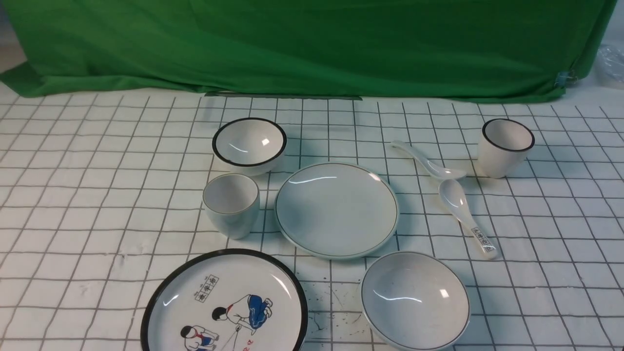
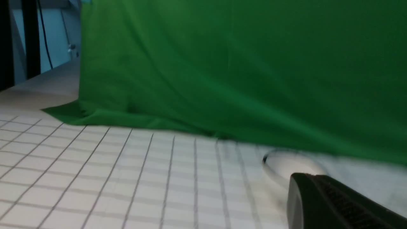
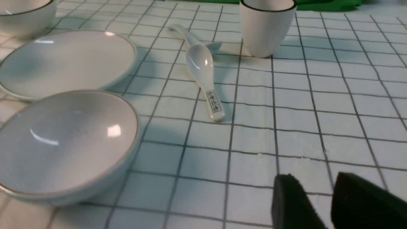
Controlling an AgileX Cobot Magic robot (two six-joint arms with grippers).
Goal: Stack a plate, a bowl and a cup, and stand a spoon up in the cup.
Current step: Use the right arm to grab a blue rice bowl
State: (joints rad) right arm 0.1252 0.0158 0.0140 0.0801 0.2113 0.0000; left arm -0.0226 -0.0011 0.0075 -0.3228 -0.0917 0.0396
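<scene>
The plate [image 1: 336,209] lies mid-table, and the right wrist view [image 3: 63,60] shows it too. The wide shallow bowl [image 1: 414,300] sits in front of it to the right, and is large in the right wrist view [image 3: 63,143]. The cup [image 1: 231,204] stands left of the plate. The plain spoon [image 1: 429,161] lies to the plate's right, toward the back, and its handle shows in the right wrist view [image 3: 186,33]. Neither arm shows in the front view. My right gripper [image 3: 313,184] hovers over bare cloth right of the bowl, tips part open and empty. The left fingers are shut together.
A black-rimmed bowl [image 1: 249,145] stands behind the cup, blurred in the left wrist view [image 2: 283,165]. A black-rimmed cup [image 1: 504,146] is at the back right. A spoon with printed marks [image 1: 465,217] lies beside the plain one. The cartoon plate [image 1: 224,302] is front left. A green cloth [image 1: 312,44] hangs behind.
</scene>
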